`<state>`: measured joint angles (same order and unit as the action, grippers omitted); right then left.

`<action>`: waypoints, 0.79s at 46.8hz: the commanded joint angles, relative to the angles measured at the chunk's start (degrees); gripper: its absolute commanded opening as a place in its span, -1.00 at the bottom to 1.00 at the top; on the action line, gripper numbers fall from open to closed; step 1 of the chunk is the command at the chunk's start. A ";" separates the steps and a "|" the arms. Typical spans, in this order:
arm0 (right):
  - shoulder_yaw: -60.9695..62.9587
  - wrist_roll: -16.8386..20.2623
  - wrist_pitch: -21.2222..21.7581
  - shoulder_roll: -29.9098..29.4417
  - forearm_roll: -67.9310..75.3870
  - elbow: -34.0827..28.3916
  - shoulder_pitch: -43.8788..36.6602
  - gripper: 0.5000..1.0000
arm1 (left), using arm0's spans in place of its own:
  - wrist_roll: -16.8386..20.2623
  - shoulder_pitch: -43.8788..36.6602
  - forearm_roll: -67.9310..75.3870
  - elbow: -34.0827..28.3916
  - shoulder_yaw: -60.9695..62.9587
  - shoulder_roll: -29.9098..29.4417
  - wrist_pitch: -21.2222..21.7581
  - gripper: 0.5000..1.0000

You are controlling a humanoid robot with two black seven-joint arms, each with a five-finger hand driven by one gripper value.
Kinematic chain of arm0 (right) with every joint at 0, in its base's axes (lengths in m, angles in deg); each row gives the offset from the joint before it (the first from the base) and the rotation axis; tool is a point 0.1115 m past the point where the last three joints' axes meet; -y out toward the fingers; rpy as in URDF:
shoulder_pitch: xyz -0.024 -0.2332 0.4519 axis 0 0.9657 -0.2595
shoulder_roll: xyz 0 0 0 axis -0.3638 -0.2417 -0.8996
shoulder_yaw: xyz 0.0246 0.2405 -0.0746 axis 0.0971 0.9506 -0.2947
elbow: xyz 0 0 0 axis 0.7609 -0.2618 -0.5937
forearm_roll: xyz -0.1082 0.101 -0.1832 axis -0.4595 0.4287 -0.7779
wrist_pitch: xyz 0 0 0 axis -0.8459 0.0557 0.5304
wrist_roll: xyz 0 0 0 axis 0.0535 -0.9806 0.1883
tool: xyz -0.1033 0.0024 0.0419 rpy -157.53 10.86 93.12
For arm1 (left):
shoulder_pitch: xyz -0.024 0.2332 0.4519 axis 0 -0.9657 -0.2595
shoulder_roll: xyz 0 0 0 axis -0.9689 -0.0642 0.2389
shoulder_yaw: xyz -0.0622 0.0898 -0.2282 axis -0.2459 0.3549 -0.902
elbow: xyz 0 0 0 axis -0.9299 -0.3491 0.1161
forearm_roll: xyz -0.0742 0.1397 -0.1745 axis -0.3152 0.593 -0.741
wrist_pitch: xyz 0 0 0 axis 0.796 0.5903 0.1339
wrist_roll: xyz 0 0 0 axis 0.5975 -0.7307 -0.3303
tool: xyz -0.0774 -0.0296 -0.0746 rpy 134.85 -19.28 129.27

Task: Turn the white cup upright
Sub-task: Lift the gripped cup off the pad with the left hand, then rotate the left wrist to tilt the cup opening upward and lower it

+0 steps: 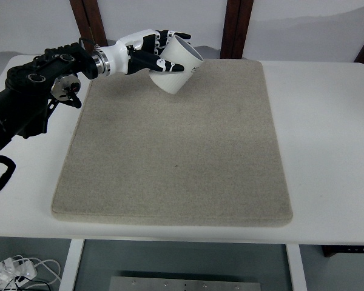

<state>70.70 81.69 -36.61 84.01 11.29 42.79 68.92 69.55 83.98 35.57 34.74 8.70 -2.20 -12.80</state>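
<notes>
While the left hand (pixel 153 51) wraps its fingers (pixel 147 59) around the white cup (pixel 177 64), the cup hangs tilted above the middle of the far edge of the beige mat (pixel 176 145), mouth facing up and away. Doing this well likely means rolling the wrist until the rim is level, then lowering the base flat onto the mat on the worktop (pixel 327 139) before letting go.

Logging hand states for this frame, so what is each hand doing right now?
Left hand: fingers closed around the white cup, holding it tilted at the mat's far edge.
Right hand: not in view.
</notes>
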 commanded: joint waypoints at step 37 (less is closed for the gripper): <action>-0.02 0.03 0.00 0.00 0.00 0.00 0.01 0.81 | 18.46 -8.93 0.83 -2.00 -6.62 0.89 -0.05 -1.00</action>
<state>70.74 81.70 -36.61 84.01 11.29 42.79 68.92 88.01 75.08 36.34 33.35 1.94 -1.33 -12.86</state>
